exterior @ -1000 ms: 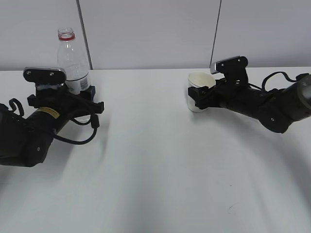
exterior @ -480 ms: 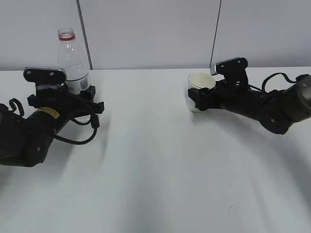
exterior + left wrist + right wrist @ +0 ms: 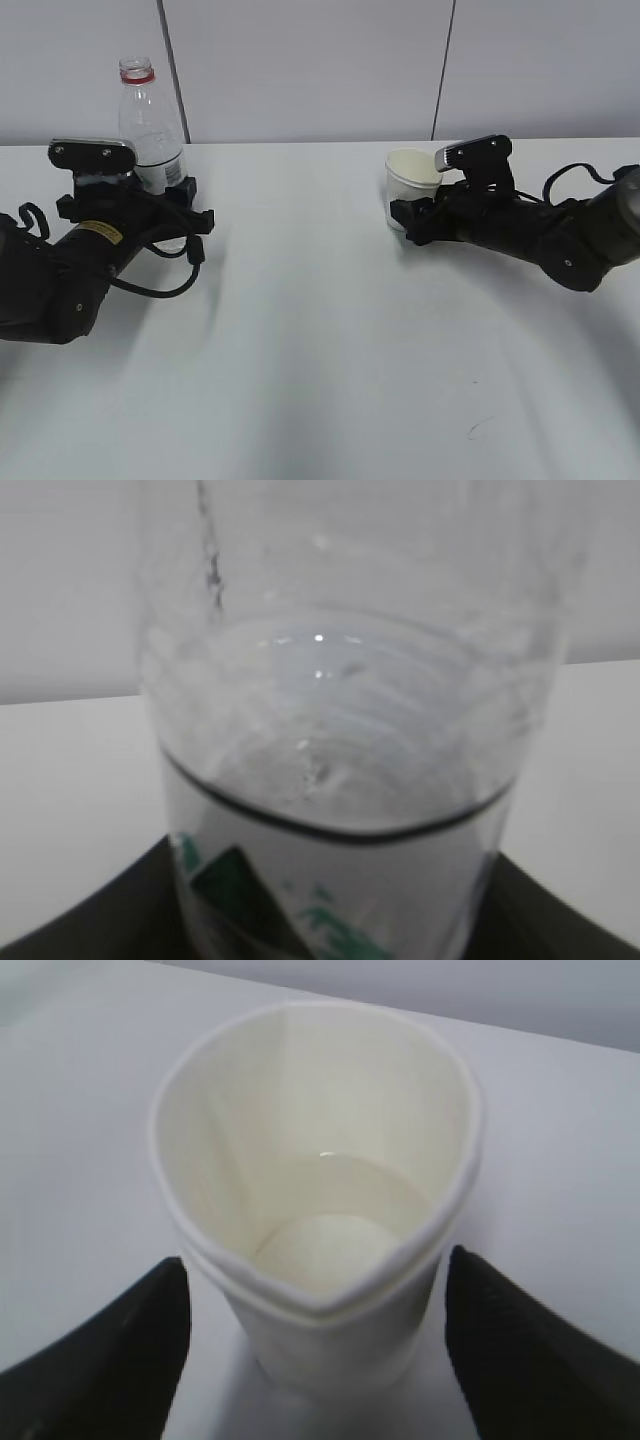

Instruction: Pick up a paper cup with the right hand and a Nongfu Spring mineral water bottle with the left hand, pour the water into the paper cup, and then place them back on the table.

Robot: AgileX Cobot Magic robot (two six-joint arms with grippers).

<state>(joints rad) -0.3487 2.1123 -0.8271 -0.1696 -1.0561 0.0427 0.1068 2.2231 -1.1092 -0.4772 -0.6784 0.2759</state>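
The Nongfu Spring mineral water bottle (image 3: 150, 125) stands upright at the far left of the table (image 3: 320, 360), uncapped and part full. My left gripper (image 3: 162, 192) is shut round its lower body. In the left wrist view the bottle (image 3: 340, 760) fills the frame, with the left gripper (image 3: 335, 925) dark against both its sides. The paper cup (image 3: 410, 180) stands on the table at right of centre. My right gripper (image 3: 410, 216) is open beside its base. In the right wrist view the cup (image 3: 320, 1190) holds some water, its rim is dented, and the right gripper (image 3: 315, 1355) stands clear of both sides.
A white panelled wall (image 3: 320, 70) runs along the table's far edge. A faint scuff mark (image 3: 480, 425) lies on the table at front right.
My right gripper has moved slightly lower, still at the cup, which stays standing on the table. The left arm and bottle have not moved.
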